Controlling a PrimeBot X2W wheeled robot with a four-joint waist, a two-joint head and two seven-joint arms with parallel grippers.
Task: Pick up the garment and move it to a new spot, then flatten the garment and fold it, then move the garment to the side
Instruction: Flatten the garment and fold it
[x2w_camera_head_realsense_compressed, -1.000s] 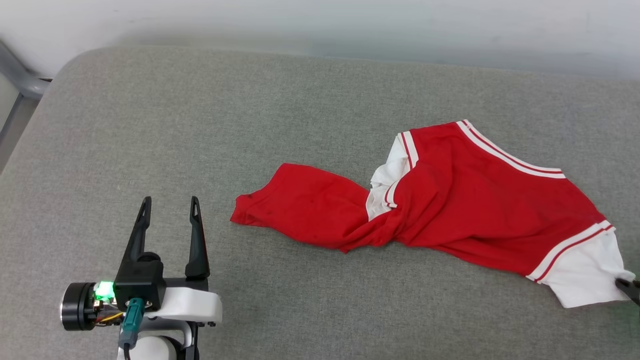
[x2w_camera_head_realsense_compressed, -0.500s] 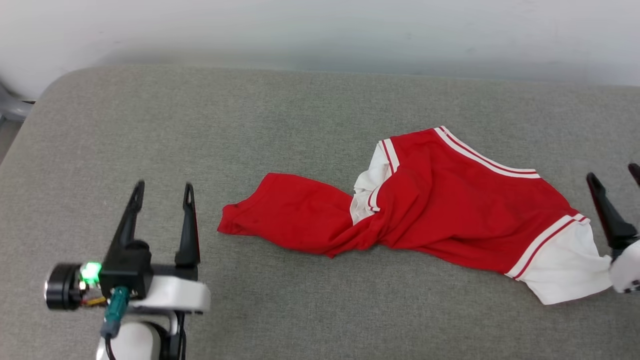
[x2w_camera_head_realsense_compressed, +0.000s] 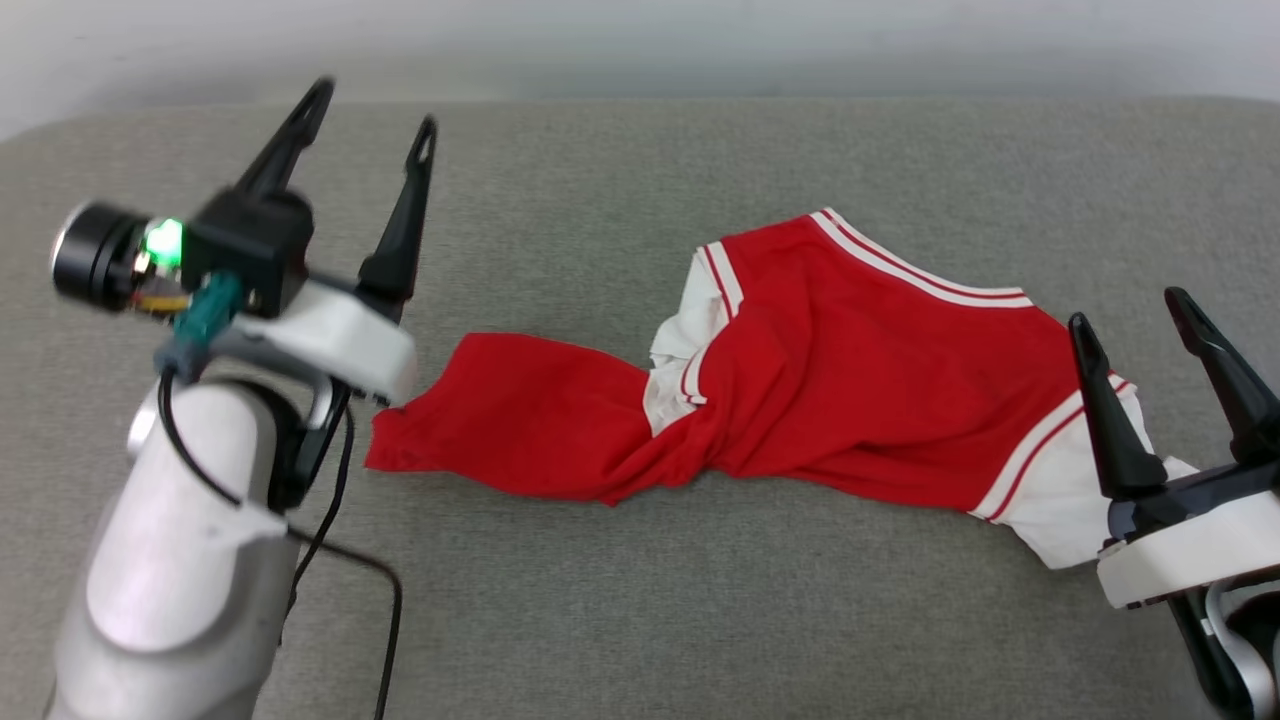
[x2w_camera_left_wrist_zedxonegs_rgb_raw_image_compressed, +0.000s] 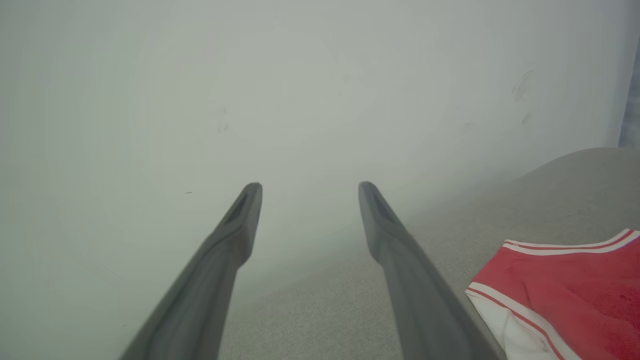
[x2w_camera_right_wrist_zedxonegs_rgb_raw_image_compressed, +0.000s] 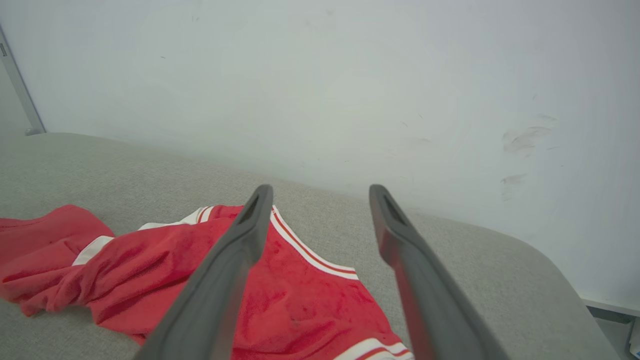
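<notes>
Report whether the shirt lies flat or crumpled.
Crumpled: the garment lies twisted at its middle on the grey cushion, not neatly folded.

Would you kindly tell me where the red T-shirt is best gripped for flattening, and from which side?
Probably grip the T-shirt at both ends from above: the white sleeve beside the right pincer, the red corner near the left pincer; the middle is twisted.

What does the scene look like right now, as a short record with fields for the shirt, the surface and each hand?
garment: red T-shirt, lying twisted and bunched in the middle, neither flat nor folded
surface: grey padded top, garment resting on it
left hand: open, empty, raised near the garment's left end
right hand: open, empty, by the white sleeve at the garment's right end
task stage: flattening and folding not yet done
</notes>
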